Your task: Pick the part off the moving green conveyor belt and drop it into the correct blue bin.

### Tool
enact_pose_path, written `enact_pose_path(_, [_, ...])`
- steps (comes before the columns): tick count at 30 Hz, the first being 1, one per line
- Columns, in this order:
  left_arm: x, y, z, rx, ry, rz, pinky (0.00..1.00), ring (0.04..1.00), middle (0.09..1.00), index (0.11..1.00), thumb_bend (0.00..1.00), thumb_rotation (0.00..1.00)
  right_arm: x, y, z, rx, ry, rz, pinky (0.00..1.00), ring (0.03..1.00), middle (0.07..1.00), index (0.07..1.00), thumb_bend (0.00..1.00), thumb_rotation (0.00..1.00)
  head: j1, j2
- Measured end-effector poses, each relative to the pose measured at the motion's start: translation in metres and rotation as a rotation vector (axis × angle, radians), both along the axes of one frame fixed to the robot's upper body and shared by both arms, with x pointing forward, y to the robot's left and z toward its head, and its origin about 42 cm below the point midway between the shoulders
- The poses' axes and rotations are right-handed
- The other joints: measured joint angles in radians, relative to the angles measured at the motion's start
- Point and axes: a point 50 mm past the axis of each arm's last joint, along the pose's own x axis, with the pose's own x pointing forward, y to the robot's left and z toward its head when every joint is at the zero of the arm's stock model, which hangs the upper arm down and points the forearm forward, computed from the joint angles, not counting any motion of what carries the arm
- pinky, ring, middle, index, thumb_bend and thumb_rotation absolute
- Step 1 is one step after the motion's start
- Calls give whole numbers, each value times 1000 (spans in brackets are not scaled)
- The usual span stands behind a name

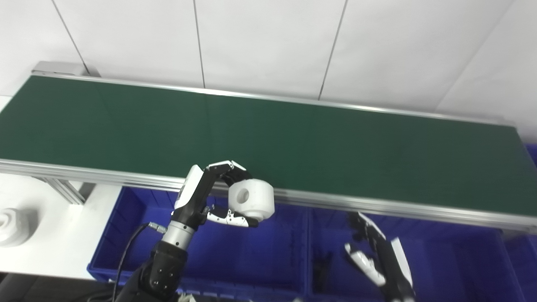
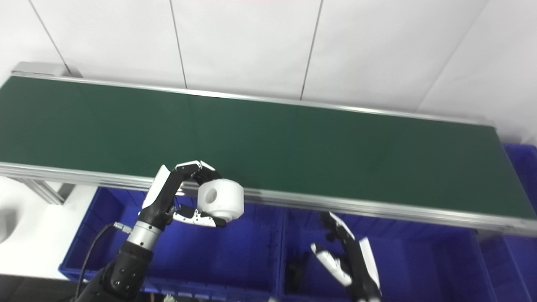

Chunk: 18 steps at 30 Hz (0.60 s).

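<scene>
The green belt point(image 1: 293, 138) runs across the middle of the frame from left to right, bare, with a metal rail along its near edge. Below it, at the bottom, stand the blue bins point(image 1: 260, 251), side by side. At the lower left a white counter point(image 1: 63, 239) carries a white ridged object point(image 1: 12, 226). The left hand point(image 1: 209, 193), at lower centre, grips the white round part point(image 1: 251, 199) with a hole, over the left bin, just in front of the rail. The right hand point(image 1: 373, 251), lower right, holds nothing, fingers spread.
</scene>
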Motion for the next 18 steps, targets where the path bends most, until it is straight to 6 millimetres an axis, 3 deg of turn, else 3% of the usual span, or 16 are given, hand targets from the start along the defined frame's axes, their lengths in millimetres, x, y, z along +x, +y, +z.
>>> enact_pose_path(4, [-18, -11, -25, 76, 154, -35, 455, 504, 471, 519, 515, 0, -1, 0, 0, -33, 12, 0, 796, 804, 797, 815, 759, 853, 2, 3])
enact_pose_path(6, [-23, -13, -30, 101, 204, -70, 464, 509, 473, 517, 516, 0, -1, 0, 1, -32, 16, -11, 804, 809, 801, 817, 757, 856, 0, 29])
enact_pose_path(18, [-10, -8, -18, 225, 352, -150, 492, 537, 483, 508, 517, 0, -2, 6, 10, -31, 18, -38, 794, 810, 800, 809, 761, 847, -20, 52])
